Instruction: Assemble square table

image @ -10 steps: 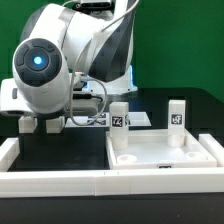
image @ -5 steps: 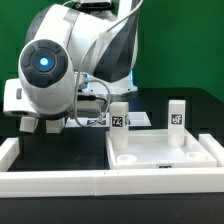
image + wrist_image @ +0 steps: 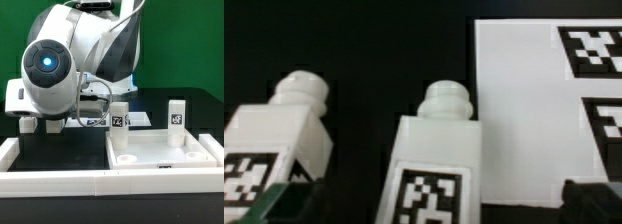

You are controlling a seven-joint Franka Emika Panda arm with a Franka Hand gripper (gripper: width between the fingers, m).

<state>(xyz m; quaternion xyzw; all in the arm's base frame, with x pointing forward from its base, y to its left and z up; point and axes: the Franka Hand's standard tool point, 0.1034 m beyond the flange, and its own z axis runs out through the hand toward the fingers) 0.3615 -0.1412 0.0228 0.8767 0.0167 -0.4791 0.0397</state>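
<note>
The square tabletop (image 3: 160, 152), a white slab with a raised rim, lies at the exterior view's right front. Two white tagged legs (image 3: 119, 115) (image 3: 177, 113) stand upright at its far corners. My gripper (image 3: 41, 126) hangs low at the exterior view's left, behind the border bar. In the wrist view two more tagged legs lie side by side on the black table. One leg (image 3: 441, 150) lies between my open fingers (image 3: 592, 195), with a gap on each side. The other leg (image 3: 278, 130) lies just outside them. My gripper (image 3: 434, 205) holds nothing.
The marker board (image 3: 526, 90) lies right beside the leg between my fingers. Long white border bars run along the front (image 3: 60, 182) and the left side (image 3: 8, 150) of the table. The arm's bulky body (image 3: 70, 60) fills the exterior view's upper left.
The arm's body has turned slightly toward the exterior view's right. The tabletop and its two upright legs have not moved.
</note>
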